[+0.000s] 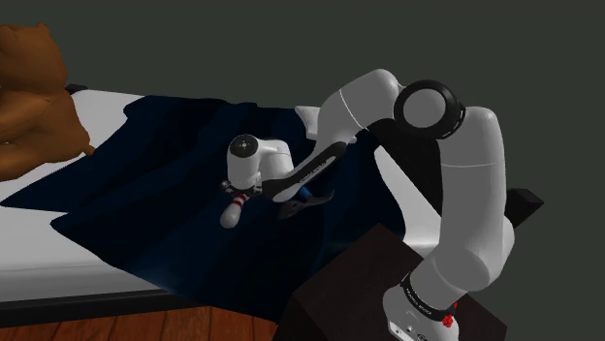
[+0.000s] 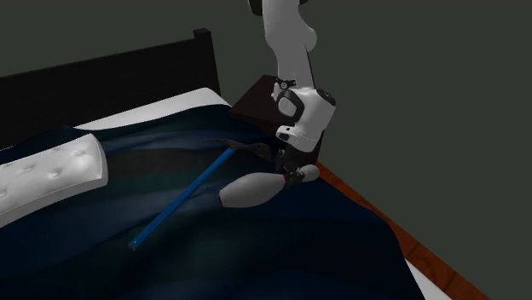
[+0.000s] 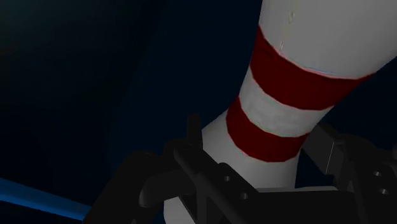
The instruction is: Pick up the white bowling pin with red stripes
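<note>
The white bowling pin with two red stripes [image 3: 280,95] lies on a dark blue blanket [image 1: 165,194] spread over a bed. My black gripper [image 3: 261,153] stands over the pin's narrow neck, one finger on each side, and both seem to press against it. In the shoulder view the gripper [image 1: 239,191] comes down from the white hand onto the pin [image 1: 233,211], whose head points toward the bed's front edge. Seen in the second exterior view, the pin [image 2: 251,192] rests on the blanket with its head at the gripper [image 2: 294,175].
A long blue rod [image 2: 183,200] lies across the blanket beside the pin, the handle of a tool with a dark head. A white pillow [image 2: 51,175] and a black headboard [image 2: 102,77] stand further back. A brown plush [image 1: 29,87] sits on the bed's far end. My dark stand [image 1: 359,291] adjoins the bed.
</note>
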`<act>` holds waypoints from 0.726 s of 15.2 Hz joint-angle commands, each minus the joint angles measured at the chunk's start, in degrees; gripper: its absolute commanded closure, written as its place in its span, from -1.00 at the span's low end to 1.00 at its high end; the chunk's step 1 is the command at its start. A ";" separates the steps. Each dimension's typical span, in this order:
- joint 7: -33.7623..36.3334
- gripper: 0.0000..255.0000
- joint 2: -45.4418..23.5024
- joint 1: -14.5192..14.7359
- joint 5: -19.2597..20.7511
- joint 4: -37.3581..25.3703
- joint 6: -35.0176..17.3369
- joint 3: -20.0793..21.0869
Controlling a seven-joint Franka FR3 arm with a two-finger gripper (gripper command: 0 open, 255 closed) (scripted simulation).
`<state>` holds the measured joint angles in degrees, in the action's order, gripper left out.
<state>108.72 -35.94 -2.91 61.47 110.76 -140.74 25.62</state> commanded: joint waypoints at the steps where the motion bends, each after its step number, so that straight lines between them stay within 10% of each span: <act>1: -1.16 1.00 1.30 -0.61 -1.18 0.41 0.47 0.73; 11: -6.42 1.00 7.22 -3.14 -7.10 1.78 3.37 4.15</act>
<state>102.86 -29.48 -5.76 55.02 112.40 -137.66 29.38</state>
